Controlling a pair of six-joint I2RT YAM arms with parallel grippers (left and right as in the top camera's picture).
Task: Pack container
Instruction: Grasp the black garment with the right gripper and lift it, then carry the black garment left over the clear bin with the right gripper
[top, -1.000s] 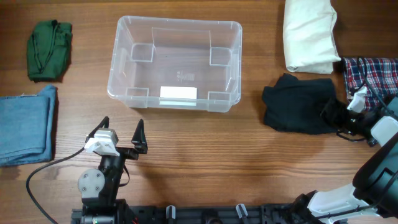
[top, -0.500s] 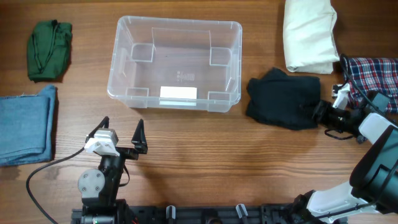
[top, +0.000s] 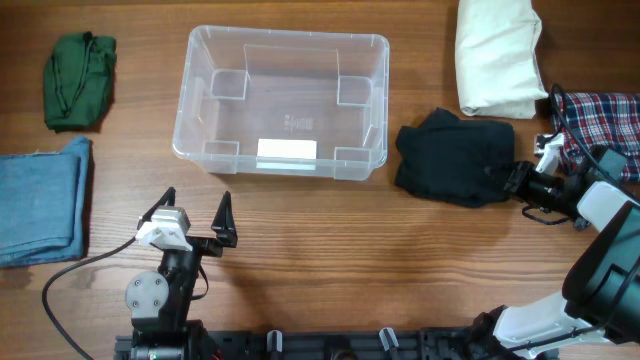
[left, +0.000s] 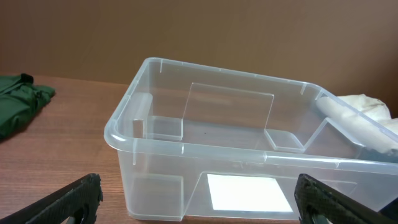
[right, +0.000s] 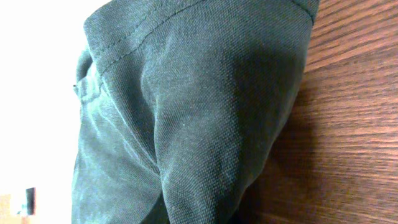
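Wooden table is carrying everything. We are holding the left gripper spread wide, grasping nothing, and the container is sitting empty just ahead of its fingertips. We are judging it light, stiff and slick, best pinched at the thick rim. Our right gripper is sitting at the limp black garment, clenching it.

Open-topped bin in the upper centre, cloth piles on both flanks

The container held nothing and its mouth lay unobstructed from above, while bare table ran across the lower centre of the frame. A black garment lay just beside its right wall, narrowing that gap. A white folded cloth and a plaid cloth crowded the upper right. A green bundle and folded denim blocked the left edge.
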